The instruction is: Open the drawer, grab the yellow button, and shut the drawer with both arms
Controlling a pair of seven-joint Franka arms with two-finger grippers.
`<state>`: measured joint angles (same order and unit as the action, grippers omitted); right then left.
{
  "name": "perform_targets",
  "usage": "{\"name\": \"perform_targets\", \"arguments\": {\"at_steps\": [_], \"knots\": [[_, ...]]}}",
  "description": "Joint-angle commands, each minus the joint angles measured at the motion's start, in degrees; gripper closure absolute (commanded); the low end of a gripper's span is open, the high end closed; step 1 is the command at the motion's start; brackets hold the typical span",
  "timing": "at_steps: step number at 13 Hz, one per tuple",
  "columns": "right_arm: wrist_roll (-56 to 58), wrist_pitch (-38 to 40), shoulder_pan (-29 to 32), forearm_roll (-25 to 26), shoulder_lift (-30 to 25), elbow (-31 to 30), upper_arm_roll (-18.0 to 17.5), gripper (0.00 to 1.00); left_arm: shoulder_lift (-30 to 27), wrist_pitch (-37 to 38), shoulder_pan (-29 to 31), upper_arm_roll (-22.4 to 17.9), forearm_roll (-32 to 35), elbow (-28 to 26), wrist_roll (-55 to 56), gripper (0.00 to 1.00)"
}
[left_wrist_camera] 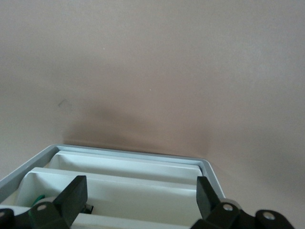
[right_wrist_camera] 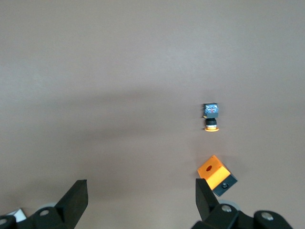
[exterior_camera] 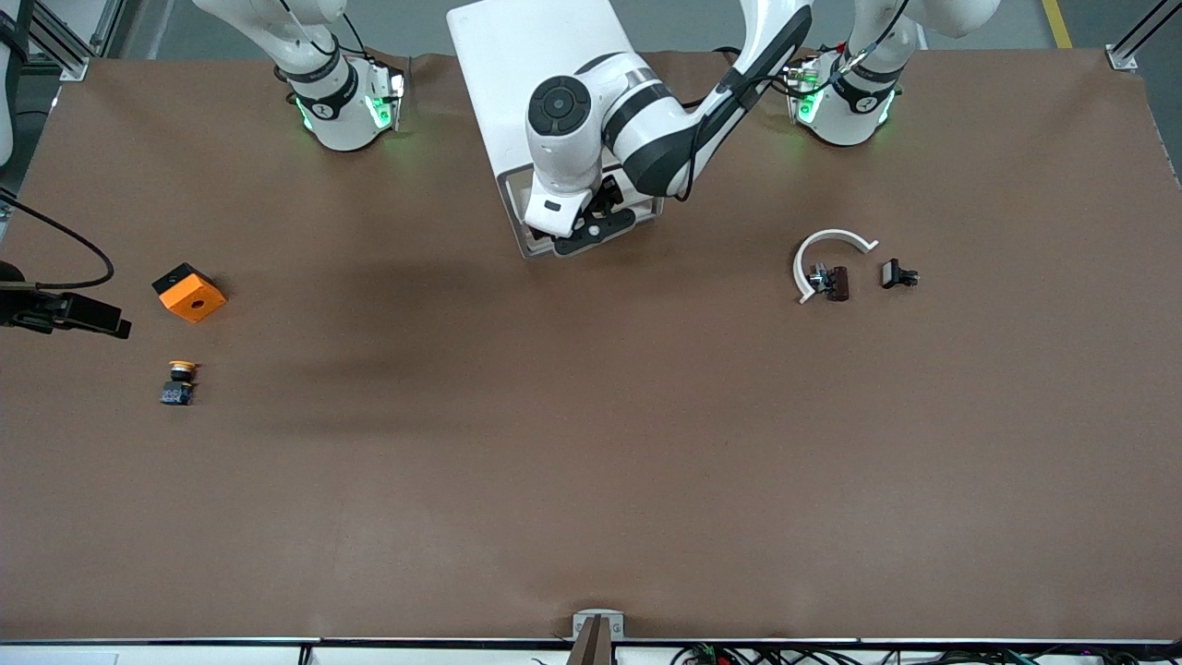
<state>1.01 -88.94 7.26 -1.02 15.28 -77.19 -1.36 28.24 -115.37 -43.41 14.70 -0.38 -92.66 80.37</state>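
Hovering over the drawer (exterior_camera: 637,217) atop the cabinet (exterior_camera: 526,55), the left claw (exterior_camera: 596,222) gapes wide; the drawer seems pulled out. Right claw (right_wrist_camera: 140,200) likewise wide, empty. Button (exterior_camera: 178,380) lies on the bench (exterior_camera: 554,416) near the orange cube (exterior_camera: 189,292).

Brown table (exterior_camera: 591,443), white cabinet (exterior_camera: 517,55), orange cube (exterior_camera: 189,293), button (exterior_camera: 178,381), white curved band (exterior_camera: 826,247), small black parts (exterior_camera: 898,274).

Orange cube with a round hole and black underside (exterior_camera: 189,292) lies on the brown table covering (exterior_camera: 591,443), near the right pincer's fingers in the right wrist view (right_wrist_camera: 215,174).

White curved plastic band (exterior_camera: 825,256) with a small dark part (exterior_camera: 831,282) at its end, and a small black part (exterior_camera: 898,274) just beside it, lie well apart from the left pincer.
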Motion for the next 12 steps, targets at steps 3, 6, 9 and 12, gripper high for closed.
{"name": "perform_targets", "arguments": {"at_steps": [3, 6, 9, 12], "knots": [[-1.1, 0.7, -1.5, -2.8, -4.5, 1.1, 0.6, 0.0, 0.9, 3.1, -2.5, 0.3, -2.5, 0.6, 2.6, 0.0], [-0.8, 1.0, -3.2, -1.6, -7.0, 1.0, 0.1, 0.0, 1.0, 3.5, -3.6, 0.3, -2.8, 0.6, 3.6, 0.0], [-1.1, 5.1, -3.4, -1.5, -7.7, 0.9, 0.6, 0.0, 1.1, 3.5, -4.6, 0.3, -4.1, 0.8, 3.7, 0.0], [-1.2, 8.4, -6.6, -1.2, -10.7, -2.6, 4.2, 0.0, 0.9, 3.5, -5.0, 0.3, -4.4, 1.0, 3.7, 0.0]]}}
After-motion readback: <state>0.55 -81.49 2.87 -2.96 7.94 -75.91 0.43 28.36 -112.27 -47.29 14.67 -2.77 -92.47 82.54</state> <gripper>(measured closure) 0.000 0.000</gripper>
